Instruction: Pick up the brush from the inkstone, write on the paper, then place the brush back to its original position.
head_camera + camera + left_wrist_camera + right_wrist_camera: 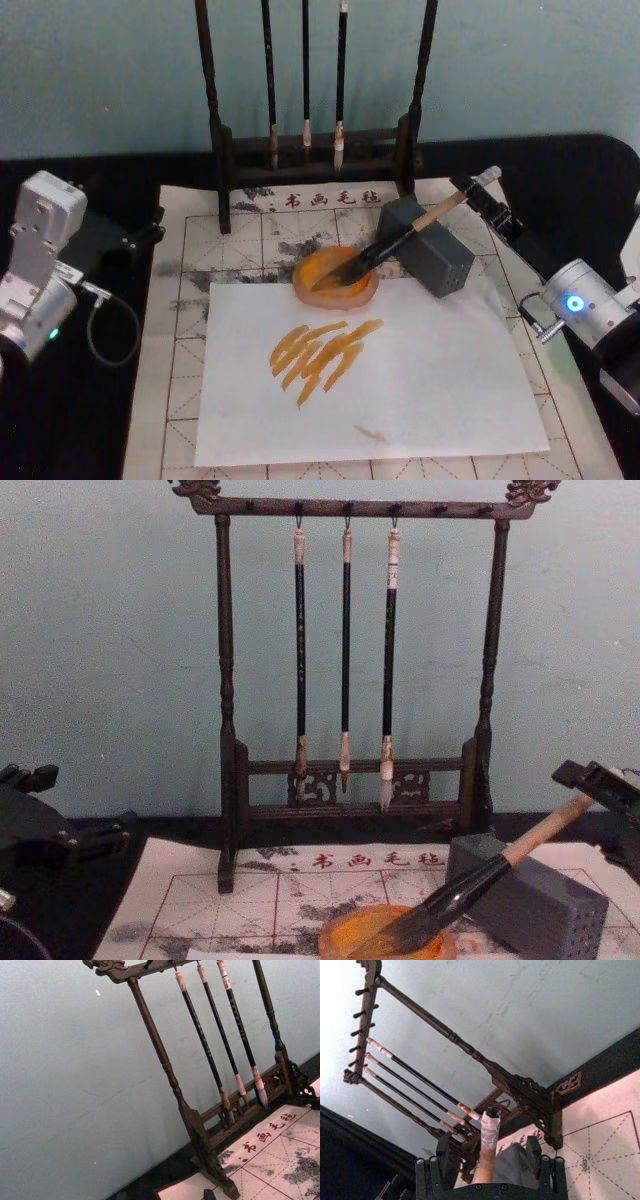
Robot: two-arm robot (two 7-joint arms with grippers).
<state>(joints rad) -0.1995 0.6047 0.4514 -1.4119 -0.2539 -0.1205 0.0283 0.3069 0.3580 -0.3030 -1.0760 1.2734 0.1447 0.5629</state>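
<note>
The brush (pixel 400 240) lies slanted with its dark, bushy bristles in the orange inkstone (pixel 310 290) and its light-wood handle propped on the grey block (pixel 430 262), likely so the wet tip stays off the paper (pixel 190 300). The white sheet (pixel 430 400) already bears orange strokes (pixel 320 355). The right gripper (pixel 487 1142) straddles the whitish end cap, fingers (pixel 534 1152) apart and gripping nothing, while the left gripper (pixel 140 235) sits parked beside the paper's left edge.

Wood-handled brush (pixel 415 230) tilted, bristles in orange inkstone (pixel 322 290), red-grid paper (pixel 175 370) beneath
</note>
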